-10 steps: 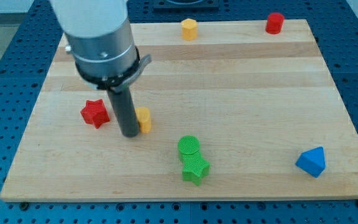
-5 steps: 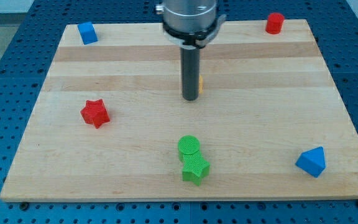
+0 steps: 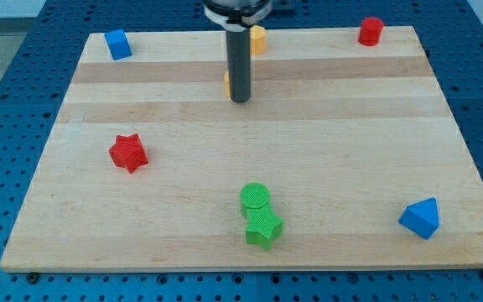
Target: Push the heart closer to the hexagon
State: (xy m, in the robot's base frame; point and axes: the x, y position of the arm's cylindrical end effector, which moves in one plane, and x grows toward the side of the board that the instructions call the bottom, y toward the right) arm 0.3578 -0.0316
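Observation:
The dark rod comes down from the view's top centre, and my tip [image 3: 240, 101] rests on the wooden board [image 3: 350, 126]. The yellow heart [image 3: 226, 82] is mostly hidden behind the rod; only a sliver shows at the rod's left side, just above the tip. The yellow hexagon [image 3: 259, 39] sits near the board's top edge, a short way above and right of the heart, partly covered by the rod.
A blue cube [image 3: 118, 44] is at the top left and a red cylinder [image 3: 370, 31] at the top right. A red star [image 3: 128, 153] is at the left. A green cylinder [image 3: 255, 198] touches a green star [image 3: 263, 227] at the bottom centre. A blue block [image 3: 419, 218] is at the bottom right.
My tip has moved from the left middle up toward the view's top centre, pushing the yellow heart with it. The heart now lies much nearer the hexagon.

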